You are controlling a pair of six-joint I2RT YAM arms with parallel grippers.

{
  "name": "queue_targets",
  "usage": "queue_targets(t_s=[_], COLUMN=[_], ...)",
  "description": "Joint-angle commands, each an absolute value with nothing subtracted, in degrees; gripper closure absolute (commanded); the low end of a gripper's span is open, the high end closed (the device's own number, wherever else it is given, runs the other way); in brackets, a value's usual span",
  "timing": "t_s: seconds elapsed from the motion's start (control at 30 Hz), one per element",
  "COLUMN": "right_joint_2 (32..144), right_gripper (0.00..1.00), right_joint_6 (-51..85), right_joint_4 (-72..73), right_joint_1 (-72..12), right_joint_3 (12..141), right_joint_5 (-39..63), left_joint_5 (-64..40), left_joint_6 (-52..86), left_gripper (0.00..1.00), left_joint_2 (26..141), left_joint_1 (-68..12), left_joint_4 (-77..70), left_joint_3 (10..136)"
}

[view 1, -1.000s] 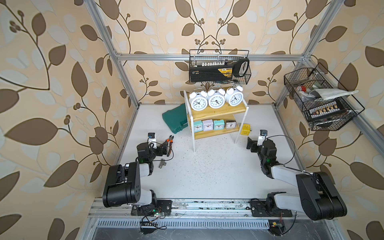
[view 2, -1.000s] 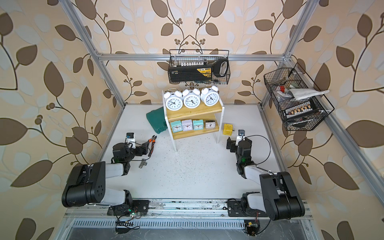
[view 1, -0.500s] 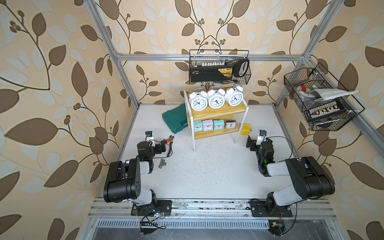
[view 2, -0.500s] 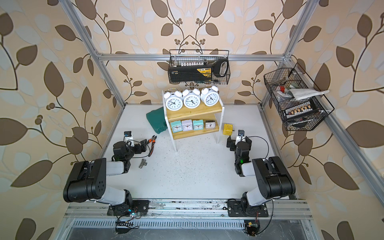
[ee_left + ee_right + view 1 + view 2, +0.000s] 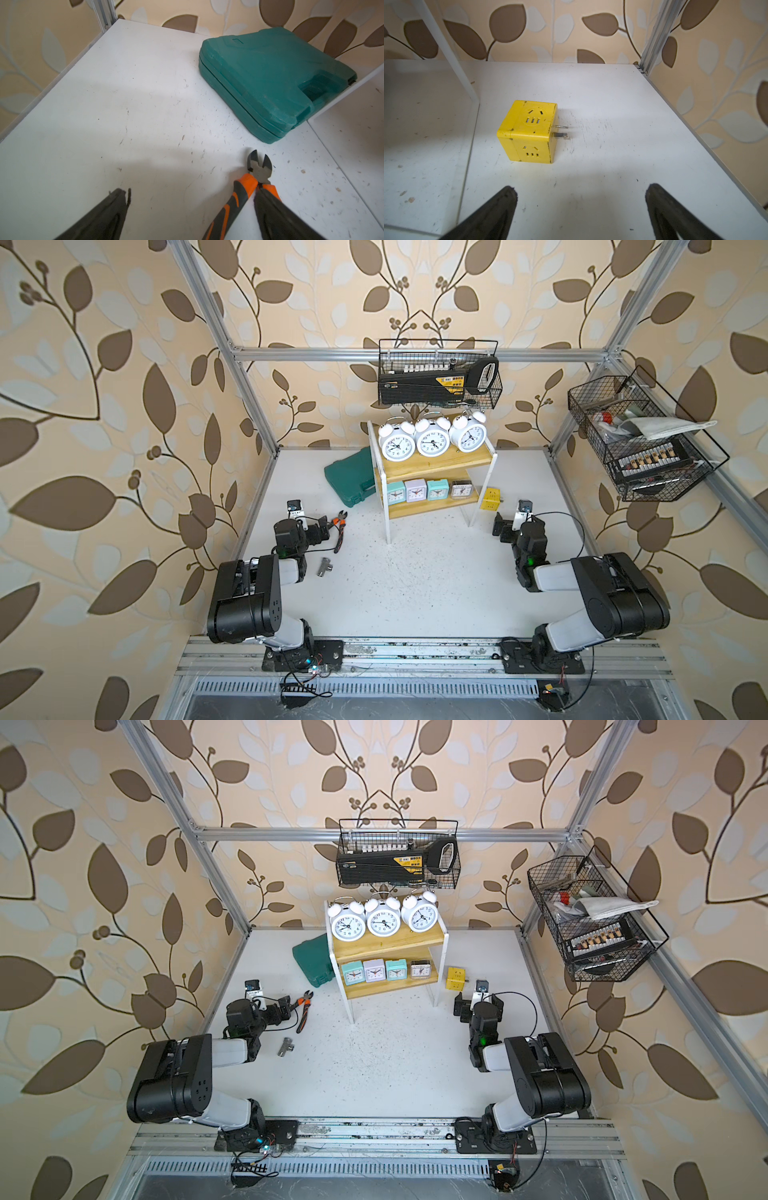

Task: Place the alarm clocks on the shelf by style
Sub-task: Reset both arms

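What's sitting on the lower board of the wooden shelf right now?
On the lower board, four square clocks in a row: a teal clock, a lilac clock, a second teal clock, a dark clock. The upper board hides the space behind them.

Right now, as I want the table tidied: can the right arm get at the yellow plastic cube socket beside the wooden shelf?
Probably yes. The right gripper is open and the yellow cube socket lies just ahead of it on bare white tabletop, nothing between; the shelf's white leg stands aside.
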State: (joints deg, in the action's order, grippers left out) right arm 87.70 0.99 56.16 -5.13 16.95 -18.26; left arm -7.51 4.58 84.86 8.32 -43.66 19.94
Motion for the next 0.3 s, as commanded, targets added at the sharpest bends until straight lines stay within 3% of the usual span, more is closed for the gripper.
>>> queue_targets(t_s=[0.0,0.27], right_joint_2=[87.7,87.5], right_gripper=[0.01,0.01], right_joint_6=[0.7,0.9], right_joint_4=[55.7,55.4], right_joint_1=[-5.3,-5.2], right_joint_3=[18.3,18.4], right_joint_5=[-19.3,-19.1], left_joint_5=[-6.5,-6.5], left_joint_6=[4.9,4.9], left_gripper=[0.01,0.01], left_joint_2=[85.0,85.1], left_joint_1=[8.7,8.7], left_joint_4=[-43.8,-43.8], left_joint_3=[21.0,21.0])
